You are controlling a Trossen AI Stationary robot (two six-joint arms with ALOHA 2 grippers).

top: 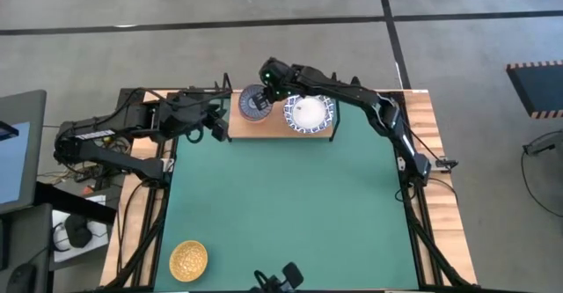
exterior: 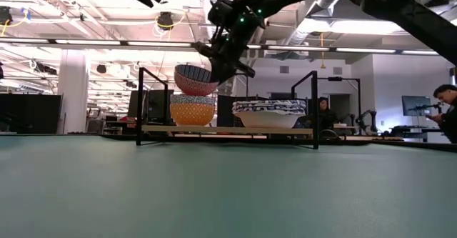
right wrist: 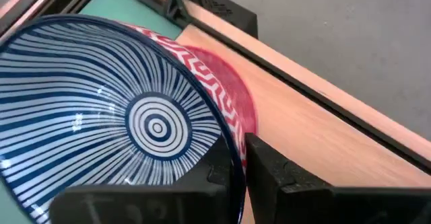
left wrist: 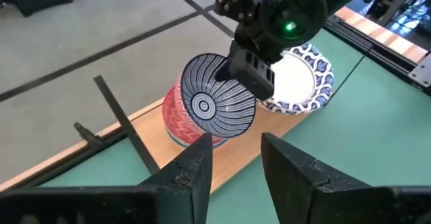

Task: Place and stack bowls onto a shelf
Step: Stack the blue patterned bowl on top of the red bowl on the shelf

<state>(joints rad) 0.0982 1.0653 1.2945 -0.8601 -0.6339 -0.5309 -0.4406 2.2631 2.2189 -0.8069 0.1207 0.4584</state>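
A grey-blue striped bowl (left wrist: 219, 108) hangs tilted in my right gripper (right wrist: 236, 170), just over an orange patterned bowl (left wrist: 176, 122) that stands on the left part of the light-wood shelf (top: 280, 133). Wide white bowls with blue lattice rims (top: 309, 114) sit stacked on the shelf to the right of it. In the low view the striped bowl (exterior: 195, 79) is above the orange bowl (exterior: 193, 111). My left gripper (left wrist: 236, 150) is open, just left of the shelf, touching nothing. A golden-yellow bowl (top: 188, 260) rests on the table's near left corner. My right gripper holds the striped bowl by its rim (right wrist: 232, 153), on the side toward the white bowls. One finger (right wrist: 289, 183) is outside the wall and the other inside. The fingers slant down from above and from the far side. The bowl is tilted, its low side just above the orange bowl.
The green mat (top: 281, 205) spreads from the shelf to the table's near edge. Black wire posts of the shelf frame (exterior: 141, 106) stand at its ends. Wooden table strips (top: 444, 196) run along both sides. People show in the room beyond (exterior: 446, 109).
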